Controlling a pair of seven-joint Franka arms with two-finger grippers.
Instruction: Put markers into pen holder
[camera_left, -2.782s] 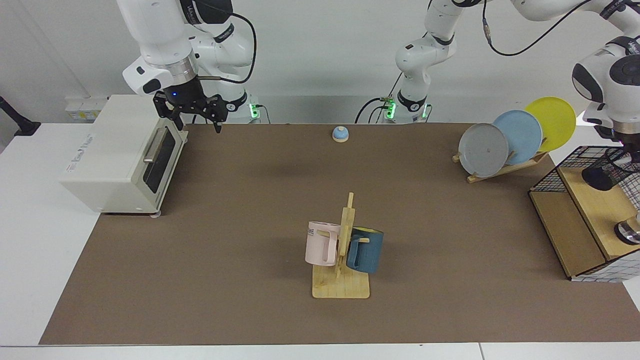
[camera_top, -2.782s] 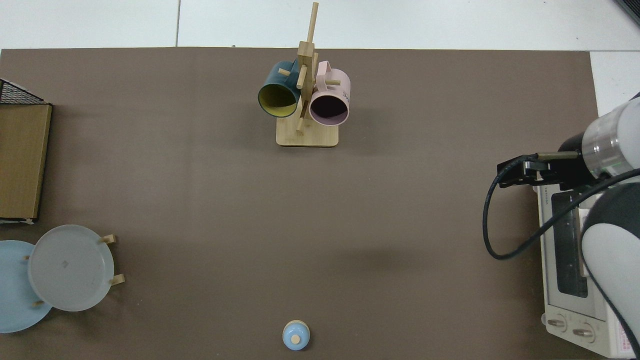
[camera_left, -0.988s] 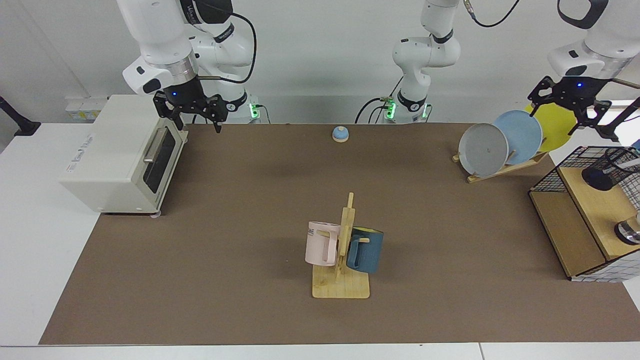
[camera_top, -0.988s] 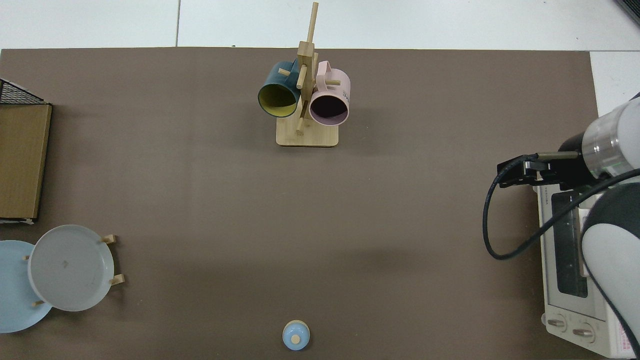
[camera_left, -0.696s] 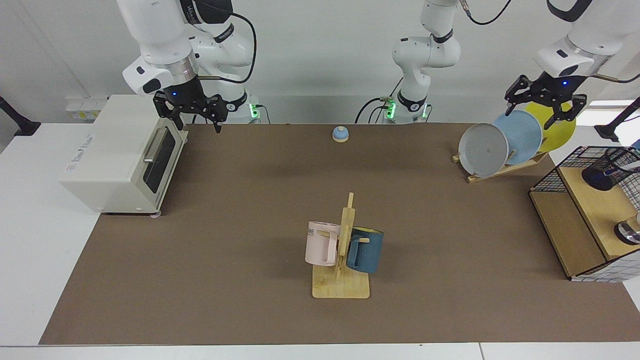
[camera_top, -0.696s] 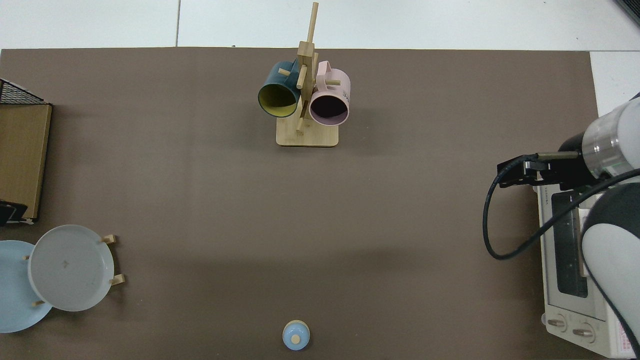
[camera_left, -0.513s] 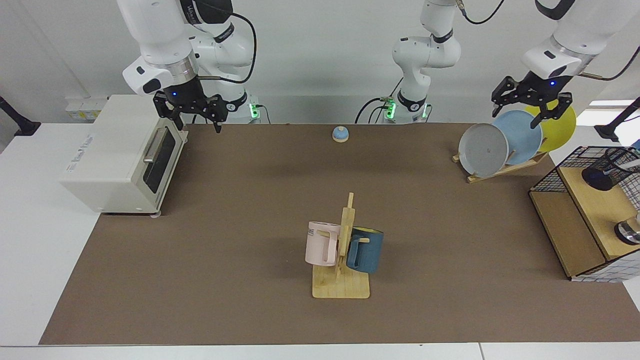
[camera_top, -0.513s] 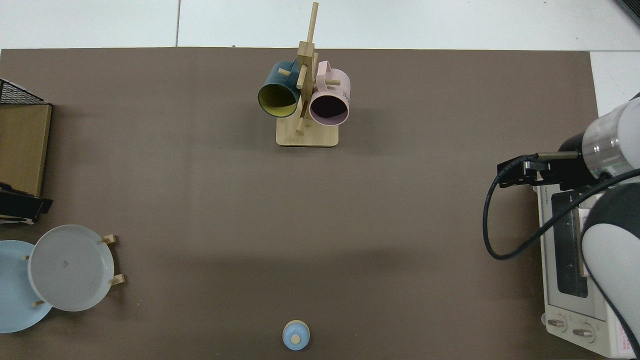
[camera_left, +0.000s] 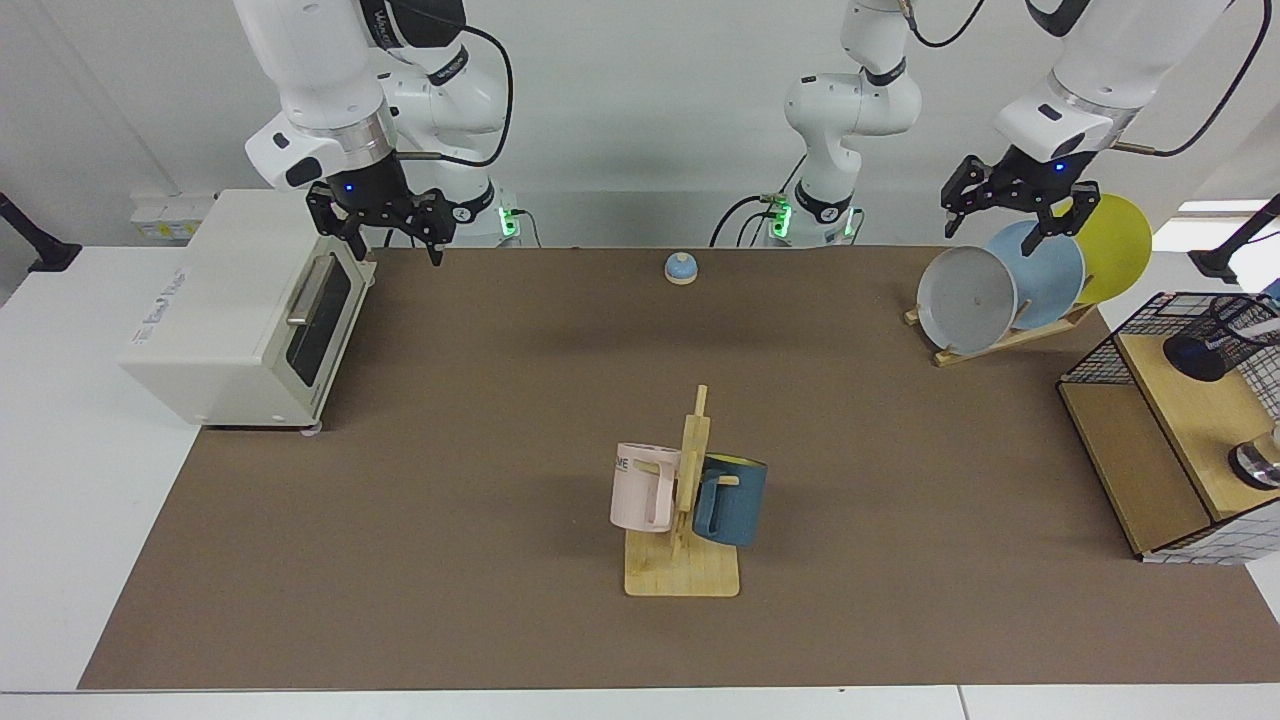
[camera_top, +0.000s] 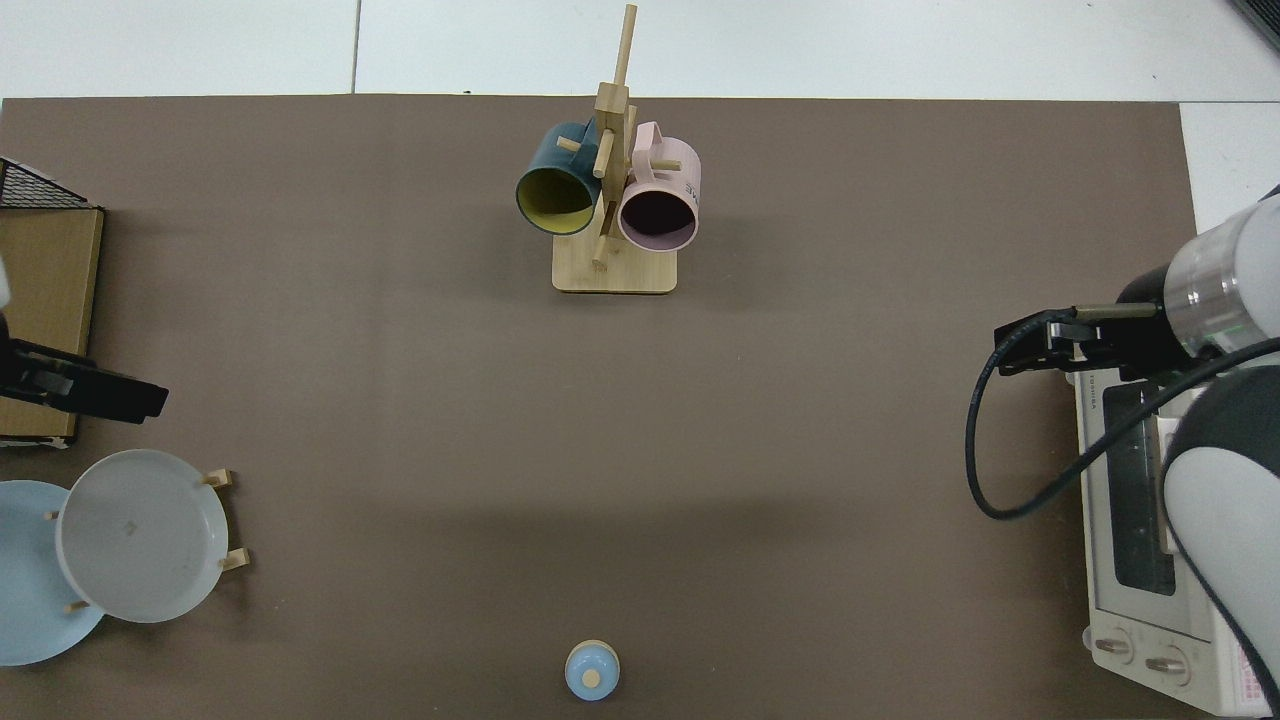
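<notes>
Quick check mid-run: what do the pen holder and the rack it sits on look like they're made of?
The pen holder looks like black wire mesh, probably coated metal: light shows through its wall. The rack seems to have light, matte wooden shelves, with visible board edges, framed by a thin black wire grid, likely metal too.

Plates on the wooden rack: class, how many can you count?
3: grey plate in front, blue plate behind it, yellow plate at the back. More may be hidden.
</notes>
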